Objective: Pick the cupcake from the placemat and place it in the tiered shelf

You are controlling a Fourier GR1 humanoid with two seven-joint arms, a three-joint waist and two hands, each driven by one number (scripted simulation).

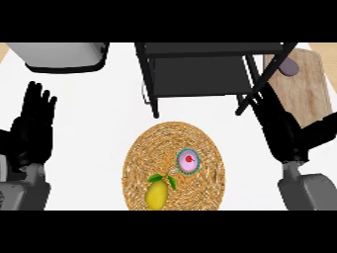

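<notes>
A round woven placemat [174, 167] is observed on the white counter [98, 123], near the lower middle of the head view. The cupcake [189, 160], with pale pink frosting, a red cherry on top and a teal wrapper rim, is seen resting on the placemat's right half, not held by either hand. A yellow lemon with green leaves [157, 192] is noted on the same placemat, just below and to the left of the cupcake, close to it; contact between the two cannot be determined. The black tiered shelf [200, 74] is found standing beyond the placemat, at the upper middle, with its dark shelf surface bare. A wooden cutting board [306, 89] is recorded to the right of the shelf, and a grey-white appliance [60, 55] at the upper left, only partly in view. The left hand [34, 123] is seen at the left side, fingers straight and apart, pointing up, well clear of the placemat and holding nothing. The right hand [291, 131] is seen to the right of the placemat, below the shelf's right leg, fingers extended and thumb spread outward, holding nothing and apart from the cupcake
</notes>
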